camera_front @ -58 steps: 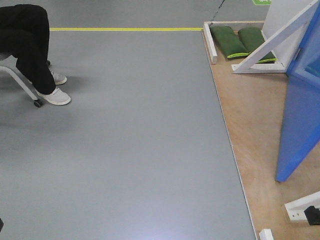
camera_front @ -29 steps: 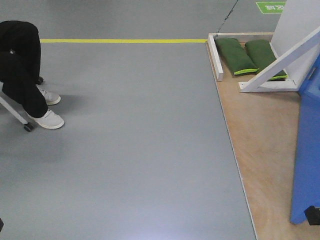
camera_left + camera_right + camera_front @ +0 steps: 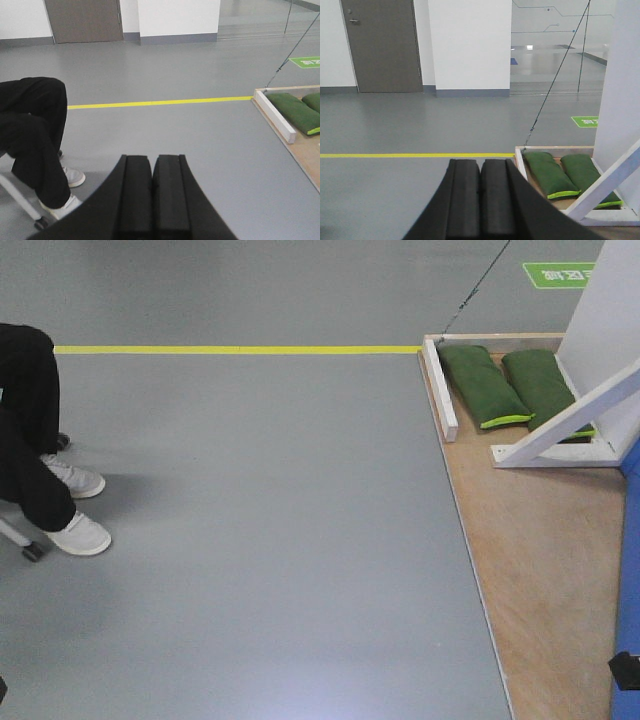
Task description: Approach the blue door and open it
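Only a narrow strip of the blue door (image 3: 633,570) shows, at the far right edge of the front view, standing on the wooden platform (image 3: 540,560). Its handle and lock are out of view. In the left wrist view my left gripper (image 3: 152,161) is shut with nothing between its black pads, over grey floor. In the right wrist view my right gripper (image 3: 480,164) is likewise shut and empty. Neither gripper is near the door.
A white panel (image 3: 612,330) with a diagonal brace (image 3: 570,425) stands at the platform's back, behind two green sandbags (image 3: 485,385). A white kerb (image 3: 440,390) edges the platform. A seated person's legs (image 3: 25,450) are at the left. A yellow line (image 3: 240,349) crosses the floor.
The whole scene has slid down the frame. The blue door has moved almost out of view at the right edge, and the seated person has shifted left and lower.
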### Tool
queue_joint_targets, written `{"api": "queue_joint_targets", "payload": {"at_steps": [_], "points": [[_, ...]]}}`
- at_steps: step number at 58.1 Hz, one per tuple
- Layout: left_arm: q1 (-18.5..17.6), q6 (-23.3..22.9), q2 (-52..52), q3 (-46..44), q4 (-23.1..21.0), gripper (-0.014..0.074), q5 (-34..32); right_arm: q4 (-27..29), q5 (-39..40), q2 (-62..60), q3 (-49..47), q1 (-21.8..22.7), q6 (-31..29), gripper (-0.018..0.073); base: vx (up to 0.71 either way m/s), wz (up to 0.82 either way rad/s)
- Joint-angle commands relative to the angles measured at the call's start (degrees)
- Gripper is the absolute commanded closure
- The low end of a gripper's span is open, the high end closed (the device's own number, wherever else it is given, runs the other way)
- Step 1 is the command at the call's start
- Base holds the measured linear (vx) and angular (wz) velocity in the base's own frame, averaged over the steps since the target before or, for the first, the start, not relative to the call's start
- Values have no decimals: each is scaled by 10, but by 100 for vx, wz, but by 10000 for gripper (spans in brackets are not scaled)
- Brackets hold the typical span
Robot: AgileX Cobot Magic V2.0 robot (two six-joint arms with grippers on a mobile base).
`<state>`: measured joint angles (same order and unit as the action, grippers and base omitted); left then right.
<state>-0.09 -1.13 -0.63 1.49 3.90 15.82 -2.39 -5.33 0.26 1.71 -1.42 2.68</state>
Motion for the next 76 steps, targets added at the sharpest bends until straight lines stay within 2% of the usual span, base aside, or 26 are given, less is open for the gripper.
{"api": "queue_joint_targets", "payload": {"at_steps": [1, 33, 76], "points": [[-4, -4, -7, -15, -1, 524, -48, 0, 48, 5, 1, 4, -2, 547, 40, -2], [-4, -4, -7, -15, -1, 524, -48, 0, 48, 5, 1, 4, -2, 547, 30, -4], [-4, -4, -7, -15, -1, 524, -48, 0, 48, 5, 1, 4, -2, 547, 4, -1]]}}
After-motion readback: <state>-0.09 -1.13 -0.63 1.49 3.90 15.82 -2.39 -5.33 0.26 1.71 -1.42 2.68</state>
